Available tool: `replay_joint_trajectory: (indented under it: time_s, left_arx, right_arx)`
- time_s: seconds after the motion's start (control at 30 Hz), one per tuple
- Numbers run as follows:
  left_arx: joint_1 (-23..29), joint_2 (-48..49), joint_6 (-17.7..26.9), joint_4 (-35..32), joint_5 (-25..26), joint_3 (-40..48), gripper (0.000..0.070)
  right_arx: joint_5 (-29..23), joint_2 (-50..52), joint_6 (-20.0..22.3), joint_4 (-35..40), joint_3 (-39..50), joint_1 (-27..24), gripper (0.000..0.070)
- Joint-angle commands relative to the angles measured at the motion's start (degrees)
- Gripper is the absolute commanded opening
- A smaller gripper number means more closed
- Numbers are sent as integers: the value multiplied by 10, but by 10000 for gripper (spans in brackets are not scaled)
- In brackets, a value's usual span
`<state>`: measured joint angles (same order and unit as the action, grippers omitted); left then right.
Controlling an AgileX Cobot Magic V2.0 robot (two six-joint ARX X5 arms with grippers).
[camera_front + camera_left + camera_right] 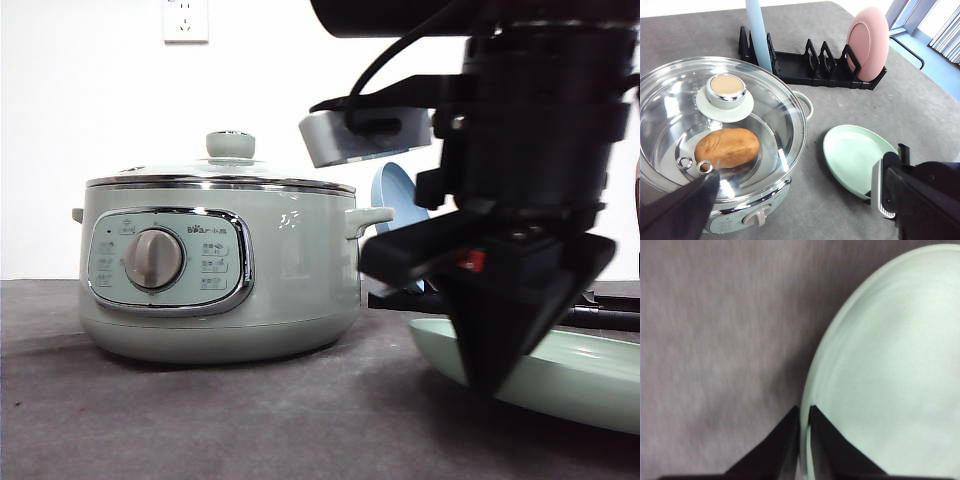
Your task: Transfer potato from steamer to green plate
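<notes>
The potato (727, 146) lies inside the steamer (220, 270), seen through the glass lid (725, 95) that sits on the pot. My left gripper (800, 170) hovers open above the steamer's near side, one finger (685, 210) over the control panel and the other finger (900, 195) near the green plate (855, 155). The green plate lies flat on the table right of the steamer. My right gripper (490, 385) points straight down, shut, its tips (805, 412) at the green plate's (890, 365) left rim. The rim shows between its fingers.
A black dish rack (810, 70) stands behind the steamer and plate, holding a pink plate (867, 42) and a blue plate (757, 30) on edge. The blue plate (395, 195) also rises behind the steamer's right handle. Grey tabletop (250, 420) spreads in front.
</notes>
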<state>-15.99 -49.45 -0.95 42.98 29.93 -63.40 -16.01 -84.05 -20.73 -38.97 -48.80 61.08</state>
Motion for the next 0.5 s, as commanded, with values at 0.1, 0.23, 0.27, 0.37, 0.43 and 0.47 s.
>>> replay_joint_trajectory:
  time_s: [0.1,0.23,0.27,0.37,0.43,0.47]
  left_arx:
    - [-2,-4,1,-4,1,-15,700]
    - [-2,-4,1,-4,1,-15,700]
    - [-2,-4,1,-4,1,-15,700]
    - [-2,-4,1,-4,1,-15,700]
    - [-2,-4,1,-4,1,-15,700]
    - [-2,-4,1,-4,1,-15,700]
  right_arx:
    - [10,-10,8,16,-3,7,0]
    - [25,-9,8,17,-3,7,36]
    - [29,-9,8,17,-3,7,79]
    - [39,-5,8,15,-6,6,280]
    - [42,3,9,8,-12,5,404]
    - [44,10,11,2,-18,4,447]
